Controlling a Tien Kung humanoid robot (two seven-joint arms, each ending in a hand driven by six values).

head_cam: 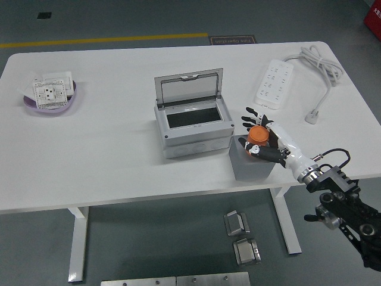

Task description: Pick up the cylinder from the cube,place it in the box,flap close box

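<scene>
An orange cylinder stands on a grey cube near the table's front right. My right hand, white and black, comes in from the lower right and has its fingers spread open around the cylinder, which still sits on the cube's top. The grey box stands at the table's middle, left of the cube, with its clear lid flapped up and open toward the back. The box's inside looks dark and empty. My left arm is out of view.
A white power strip with its cable lies at the back right. A purple bowl holding white socket plates sits at the back left. Metal parts lie on the floor below the table's front edge.
</scene>
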